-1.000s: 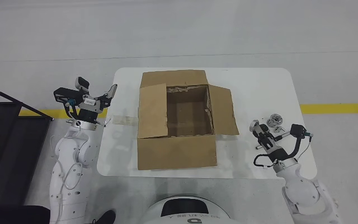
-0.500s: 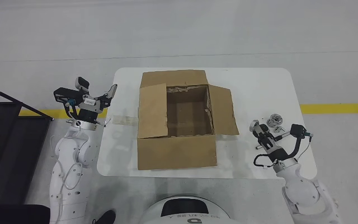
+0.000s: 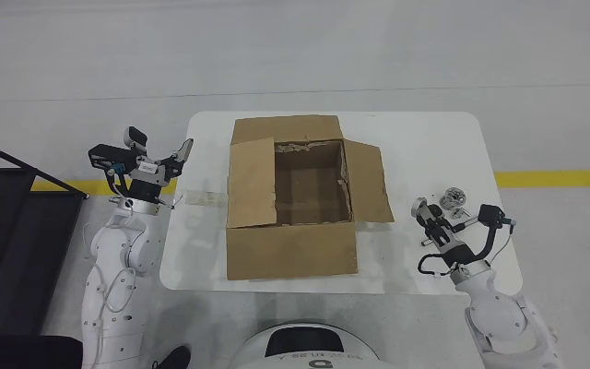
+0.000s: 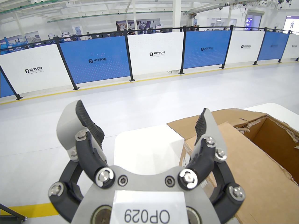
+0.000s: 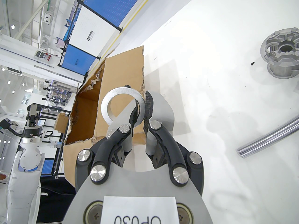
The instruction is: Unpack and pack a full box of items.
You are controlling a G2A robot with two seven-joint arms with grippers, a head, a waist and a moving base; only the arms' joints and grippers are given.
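Box: we log one brown cardboard box (image 3: 290, 198) at the middle of the white table (image 3: 433, 148), upright, its flaps open and the torn inner edges showing.
Left gripper: we find the left gripper (image 3: 163, 143) off the table's left edge, well apart from the box. Its fingers are spread wide with nothing between them.
Right gripper: we find the right gripper (image 5: 141, 108) above the right part of the table, beyond the box's right flap. Its jaws are pinched on the rim of a metal ring (image 5: 105, 110).
Ring: we note it as flat and silver, gripped at one side of its rim.
Hub: we list one grey cast hub (image 5: 272, 52) standing on the table near the right gripper, apart from the box.
Tube: we list one polished straight tube (image 5: 268, 141) lying on the table near the hub, not touching it.
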